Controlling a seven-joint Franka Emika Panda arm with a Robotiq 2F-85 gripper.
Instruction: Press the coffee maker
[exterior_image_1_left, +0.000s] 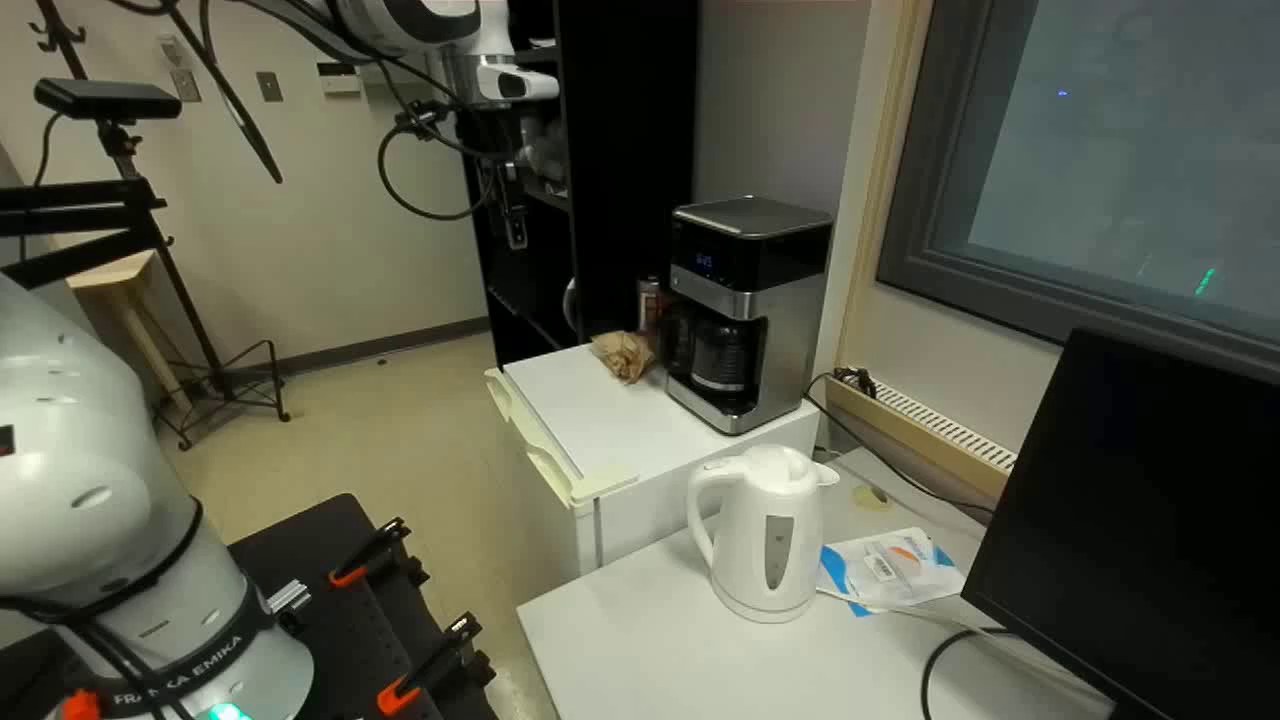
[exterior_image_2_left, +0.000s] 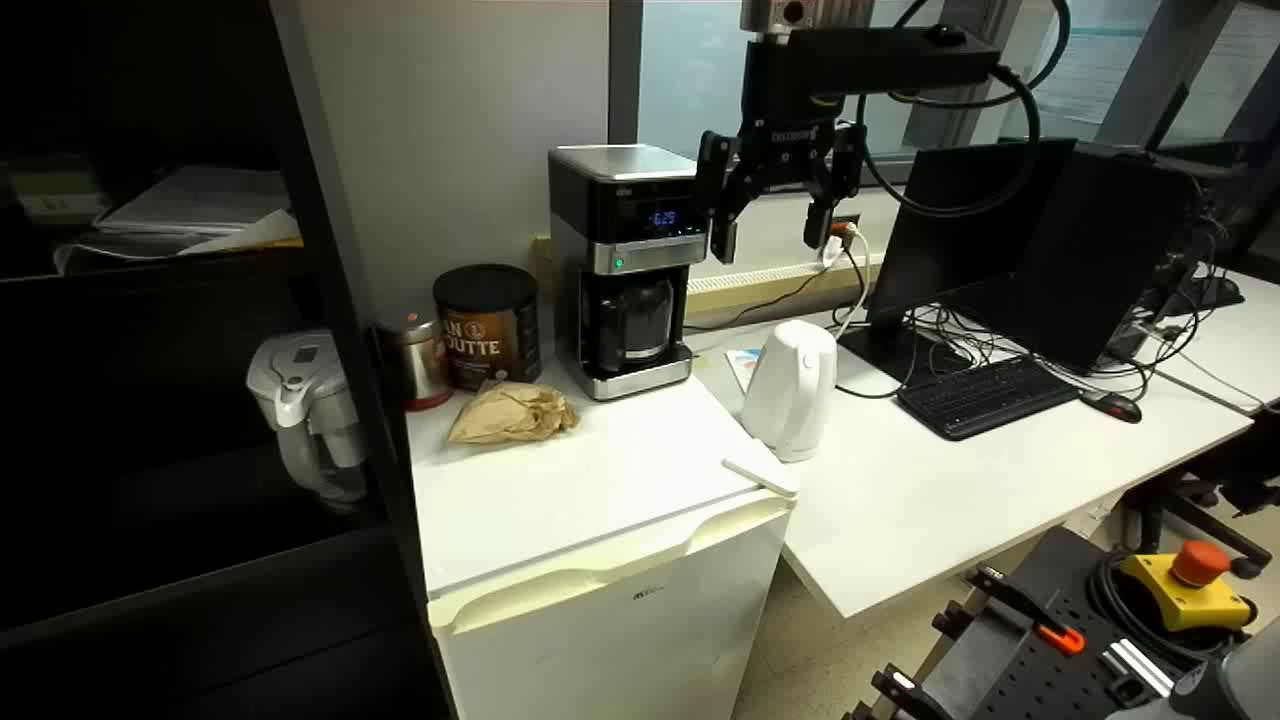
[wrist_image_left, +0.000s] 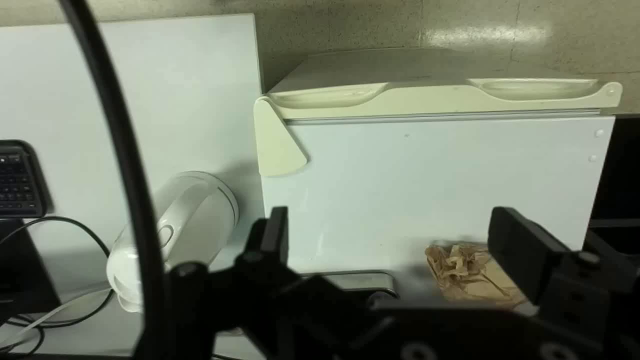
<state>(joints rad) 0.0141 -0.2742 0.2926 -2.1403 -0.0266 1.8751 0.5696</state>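
white fridge (exterior_image_2_left: 600, 470), coffee maker (exterior_image_2_left: 640, 257), black shelving (exterior_image_1_left: 630, 150)

In both exterior views we get middling indoor light; the black bookcase (exterior_image_2_left: 318, 220) sinks to near-black. Wrist view: we mark glare on the speckled floor (wrist_image_left: 485, 35), soft shadow beside the white electric kettle (wrist_image_left: 210, 215), cable (wrist_image_left: 131, 160) blurred, gripper (wrist_image_left: 392, 232) dark and out of focus.

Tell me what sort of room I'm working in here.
Probably an office or lab with a coffee corner: the coffee maker stands on what looks like a small fridge, beside a desk holding a monitor and keyboard.
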